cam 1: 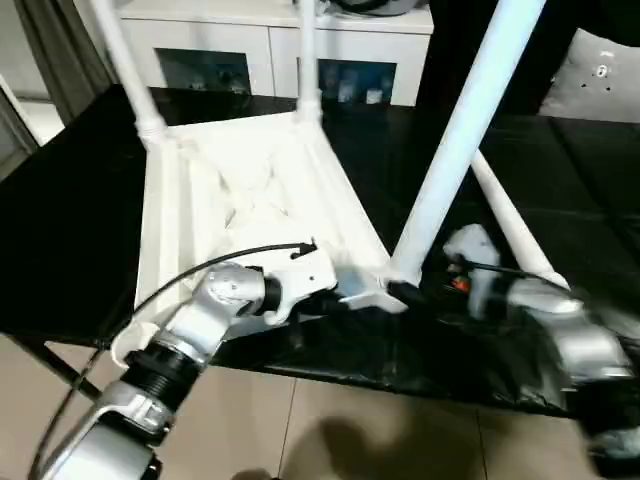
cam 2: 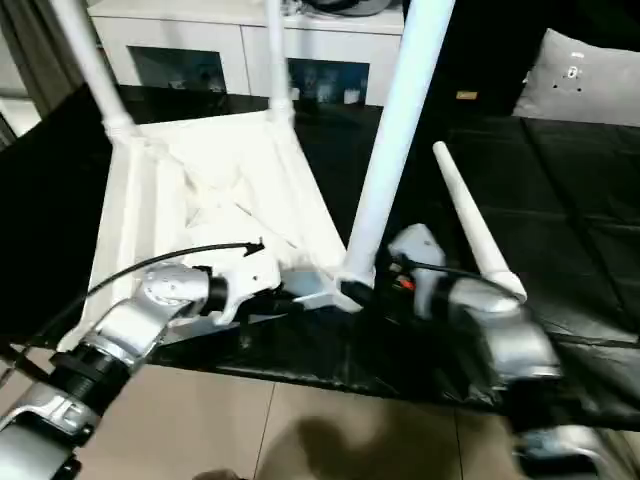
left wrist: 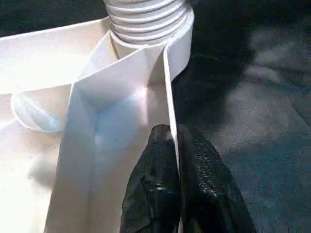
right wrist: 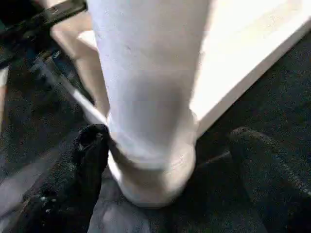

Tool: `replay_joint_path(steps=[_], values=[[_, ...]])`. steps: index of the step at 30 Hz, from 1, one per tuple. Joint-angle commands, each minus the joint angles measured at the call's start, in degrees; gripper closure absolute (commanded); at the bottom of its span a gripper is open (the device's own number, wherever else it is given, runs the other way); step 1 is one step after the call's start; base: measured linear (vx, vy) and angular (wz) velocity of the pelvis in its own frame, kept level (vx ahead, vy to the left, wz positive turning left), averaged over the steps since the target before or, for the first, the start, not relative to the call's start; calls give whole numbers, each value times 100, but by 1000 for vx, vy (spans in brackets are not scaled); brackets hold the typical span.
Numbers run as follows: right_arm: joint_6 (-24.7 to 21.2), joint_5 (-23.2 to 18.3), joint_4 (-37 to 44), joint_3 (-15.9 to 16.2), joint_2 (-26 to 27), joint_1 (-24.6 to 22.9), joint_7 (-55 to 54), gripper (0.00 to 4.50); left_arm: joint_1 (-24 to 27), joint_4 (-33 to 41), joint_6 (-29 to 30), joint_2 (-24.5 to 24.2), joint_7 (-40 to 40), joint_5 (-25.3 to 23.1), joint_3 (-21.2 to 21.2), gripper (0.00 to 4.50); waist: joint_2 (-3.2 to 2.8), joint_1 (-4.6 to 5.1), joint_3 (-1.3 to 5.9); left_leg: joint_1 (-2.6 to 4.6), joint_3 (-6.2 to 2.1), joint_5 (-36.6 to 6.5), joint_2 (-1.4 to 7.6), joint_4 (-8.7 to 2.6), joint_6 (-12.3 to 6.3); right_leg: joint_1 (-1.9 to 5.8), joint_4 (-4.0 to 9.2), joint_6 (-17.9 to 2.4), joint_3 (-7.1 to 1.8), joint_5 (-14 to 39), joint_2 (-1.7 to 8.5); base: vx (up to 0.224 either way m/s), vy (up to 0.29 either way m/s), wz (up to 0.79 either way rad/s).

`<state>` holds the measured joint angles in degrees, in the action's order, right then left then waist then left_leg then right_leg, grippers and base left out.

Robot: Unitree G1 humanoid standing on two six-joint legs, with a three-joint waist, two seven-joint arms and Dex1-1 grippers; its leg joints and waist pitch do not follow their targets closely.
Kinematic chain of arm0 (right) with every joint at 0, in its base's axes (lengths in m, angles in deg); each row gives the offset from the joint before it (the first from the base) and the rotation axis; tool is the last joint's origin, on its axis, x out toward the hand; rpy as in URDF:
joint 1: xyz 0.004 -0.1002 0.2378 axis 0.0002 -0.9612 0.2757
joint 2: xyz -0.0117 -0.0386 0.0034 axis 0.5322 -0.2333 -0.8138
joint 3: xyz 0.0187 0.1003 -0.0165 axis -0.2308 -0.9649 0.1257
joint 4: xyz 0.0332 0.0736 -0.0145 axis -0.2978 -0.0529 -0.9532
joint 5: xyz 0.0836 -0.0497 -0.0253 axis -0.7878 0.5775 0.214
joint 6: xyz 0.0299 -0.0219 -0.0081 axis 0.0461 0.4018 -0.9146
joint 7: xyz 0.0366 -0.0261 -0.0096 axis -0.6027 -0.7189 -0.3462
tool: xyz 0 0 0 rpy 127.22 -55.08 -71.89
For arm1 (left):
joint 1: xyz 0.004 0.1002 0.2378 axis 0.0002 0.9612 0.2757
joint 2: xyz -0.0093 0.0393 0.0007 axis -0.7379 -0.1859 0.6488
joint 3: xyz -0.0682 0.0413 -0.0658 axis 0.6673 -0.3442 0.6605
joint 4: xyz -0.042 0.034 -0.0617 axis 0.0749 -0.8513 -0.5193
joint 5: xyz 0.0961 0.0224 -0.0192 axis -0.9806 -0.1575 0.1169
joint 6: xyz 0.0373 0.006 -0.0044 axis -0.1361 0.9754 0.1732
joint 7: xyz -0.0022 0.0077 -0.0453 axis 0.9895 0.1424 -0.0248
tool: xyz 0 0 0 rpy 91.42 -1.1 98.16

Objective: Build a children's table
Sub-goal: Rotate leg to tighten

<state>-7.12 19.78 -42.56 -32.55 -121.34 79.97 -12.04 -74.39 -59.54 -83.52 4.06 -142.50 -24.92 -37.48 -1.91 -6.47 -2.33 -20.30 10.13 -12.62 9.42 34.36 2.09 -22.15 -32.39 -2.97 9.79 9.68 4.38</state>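
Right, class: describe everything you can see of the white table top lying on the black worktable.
The table top is white plastic, lying upside down on the black worktable, its ribs and raised rim facing up. Three legs stand in corner sockets: two at the far corners and one at the near corner, its ribbed end seated there. The left gripper is shut on the rim wall near that corner.

The upturned table top [cam 1: 240,190] and its tube legs [cam 1: 462,130] look like smooth, faintly glossy white plastic, the worktable cover [cam 1: 560,170] like creased matt black cloth, the robot's forearms [cam 1: 205,320] like brushed silver metal.
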Motion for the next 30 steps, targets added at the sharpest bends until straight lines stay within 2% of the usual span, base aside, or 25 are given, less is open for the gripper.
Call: replay_joint_path(steps=[1, 3, 4, 5, 9, 16, 18, 21, 27, 30], values=[[76, -10, 130, 146, -71, 15, 302, 30, 29, -109, -216, -70, -488, -106, -307, 450, 59, -13, 351, 13, -181, -569, 519, -373, -650, 339, 357, -586, -499, 1413, 651, 0, 0, 0], [117, 23, 104, 190, -71, 32, 348, 30, 33, -84, -265, -86, -563, -89, -330, 450, 54, -12, 345, 26, -182, -616, 528, -382, -623, 329, 369, -599, -497, 1463, 649, 0, 0, 0], [186, 56, 30, 223, -57, 69, 395, 30, 34, -63, -320, -92, -659, -71, -365, 450, 78, -13, 355, 34, -182, -613, 540, -384, -596, 328, 358, -628, -505, 1422, 657, 0, 0, 0], [192, 59, 23, 225, -56, 72, 399, 30, 34, -62, -325, -92, -667, -70, -368, 450, 62, -25, 362, 35, -189, -558, 545, -381, -586, 330, 334, -679, -509, 1326, 660, 0, 0, 0], [192, 102, -98, 275, 18, 181, 492, 30, 26, -78, -462, -89, -803, -85, -455, 450, 80, -49, 378, 24, -181, -401, 547, -363, -630, 336, 281, -780, -519, 1057, 666, 0, 0, 0], [89, 28, -164, 383, 107, 254, 756, 44, 25, -137, -585, -42, -881, -140, -461, 450, 113, -125, 365, 23, -163, -384, 526, -353, -628, 328, 304, -635, -522, 1352, 665, 0, 0, 0], [34, -7, -192, 395, 113, 262, 805, 72, 28, -142, -596, -42, -888, -148, -458, 450, 105, -140, 361, 29, -165, -414, 524, -356, -603, 324, 316, -596, -519, 1476, 663, 0, 0, 0], [-129, -48, -203, 412, 122, 250, 921, 90, 41, -144, -614, -60, -889, -161, -467, 450, 116, -146, 365, 26, -173, -402, 531, -358, -592, 331, 311, -552, -517, 1490, 660, 0, 0, 0], [-244, -92, -167, 388, 143, 191, 1019, 147, 84, -156, -565, -37, -908, -122, -416, 450, 116, -149, 377, 21, -174, -313, 534, -347, -609, 330, 286, -591, -519, 1321, 665, 0, 0, 0], [-536, -234, 23, 379, 202, 79, 1034, 164, 166, -38, -275, 26, -859, -3, -325, 450, 107, -152, 379, 20, -169, -288, 533, -345, -608, 338, 287, -594, -520, 1307, 662, 0, 0, 0]])
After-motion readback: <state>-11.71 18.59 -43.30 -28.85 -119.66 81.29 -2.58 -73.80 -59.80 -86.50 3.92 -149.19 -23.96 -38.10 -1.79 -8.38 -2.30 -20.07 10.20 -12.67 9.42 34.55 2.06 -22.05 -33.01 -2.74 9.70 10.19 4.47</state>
